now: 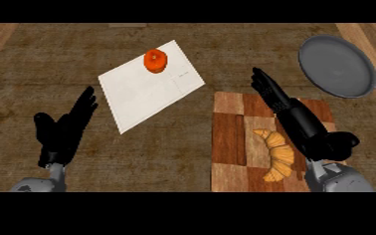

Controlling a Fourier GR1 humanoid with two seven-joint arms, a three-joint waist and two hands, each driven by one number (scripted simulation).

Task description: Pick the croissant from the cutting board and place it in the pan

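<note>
The croissant [276,154] lay on the board [229,139] at lower right, its length running up the frame, just left of the nearer right hand [297,117], fingers [264,87] straight and holding nothing.

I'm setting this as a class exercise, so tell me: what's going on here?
The robot's right hand, fingers straight, is over the cutting board, just right of the croissant, which lies on the board unheld. The grey pan sits empty at the far right. The left hand rests open at the lower left. A red-orange fruit sits on a white sheet.
</note>
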